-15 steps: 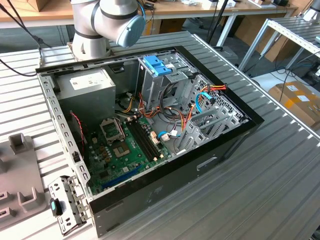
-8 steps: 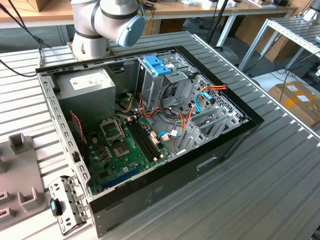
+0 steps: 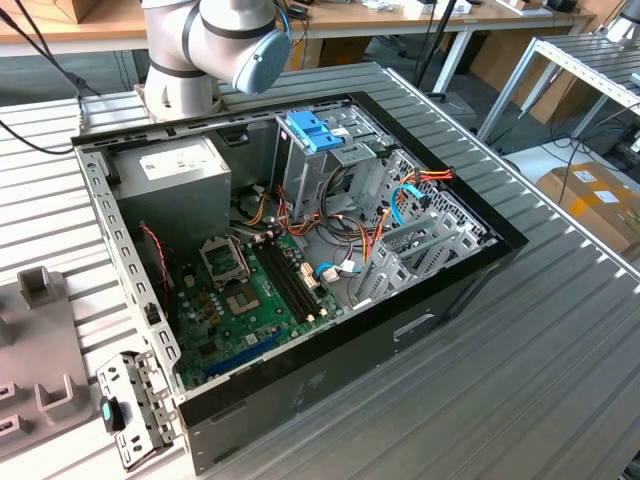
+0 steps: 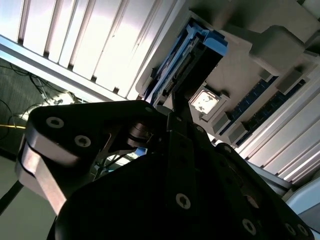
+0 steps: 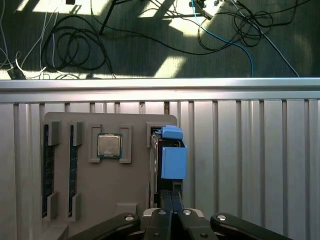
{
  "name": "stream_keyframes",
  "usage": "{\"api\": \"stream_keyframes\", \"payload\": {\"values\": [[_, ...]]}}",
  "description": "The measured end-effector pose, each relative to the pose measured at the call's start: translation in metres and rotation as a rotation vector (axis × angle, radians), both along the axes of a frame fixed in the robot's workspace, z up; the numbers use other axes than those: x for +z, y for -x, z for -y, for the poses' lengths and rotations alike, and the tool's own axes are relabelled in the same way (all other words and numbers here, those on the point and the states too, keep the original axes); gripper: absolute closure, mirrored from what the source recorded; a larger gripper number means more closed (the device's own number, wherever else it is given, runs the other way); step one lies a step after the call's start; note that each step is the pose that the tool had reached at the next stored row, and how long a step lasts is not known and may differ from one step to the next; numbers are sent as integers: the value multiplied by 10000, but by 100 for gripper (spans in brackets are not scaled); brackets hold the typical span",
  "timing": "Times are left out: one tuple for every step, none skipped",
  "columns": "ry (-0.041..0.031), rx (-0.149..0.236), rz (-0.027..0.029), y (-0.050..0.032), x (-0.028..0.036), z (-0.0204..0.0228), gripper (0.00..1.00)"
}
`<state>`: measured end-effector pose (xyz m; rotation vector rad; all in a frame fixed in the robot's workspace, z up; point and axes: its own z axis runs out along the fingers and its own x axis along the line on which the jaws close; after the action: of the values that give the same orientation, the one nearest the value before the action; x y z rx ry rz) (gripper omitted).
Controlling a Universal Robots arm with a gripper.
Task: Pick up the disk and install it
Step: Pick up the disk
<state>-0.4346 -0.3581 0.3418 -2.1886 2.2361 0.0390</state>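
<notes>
- Disk (image 5: pixel 173 162) stands on its edge in a slot at the edge of the grey tray (image 5: pixel 135 175).
- Gripper (image 5: pixel 172 196) is clenched with its fingers together, just beside the disk.

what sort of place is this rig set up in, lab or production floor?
Likely a robotics lab or workshop: an open PC case lies on a slatted aluminium table, loose cables trail over the floor, and a cardboard box sits beyond the table.
</notes>
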Motion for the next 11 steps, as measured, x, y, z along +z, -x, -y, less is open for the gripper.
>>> {"api": "stream_keyframes", "payload": {"values": [[0,-1,0,0,0,0,89],[0,0,0,0,0,0,89],[0,0,0,0,0,0,89],[0,0,0,1,0,0,89],[0,0,1,1,0,0,89],[-1,0,1,1,0,0,89],[0,0,1,1,0,0,89],[0,0,0,1,0,0,89],[0,0,0,1,0,0,89],[0,0,0,1,0,0,89],[-1,0,0,2,0,0,89]]}}
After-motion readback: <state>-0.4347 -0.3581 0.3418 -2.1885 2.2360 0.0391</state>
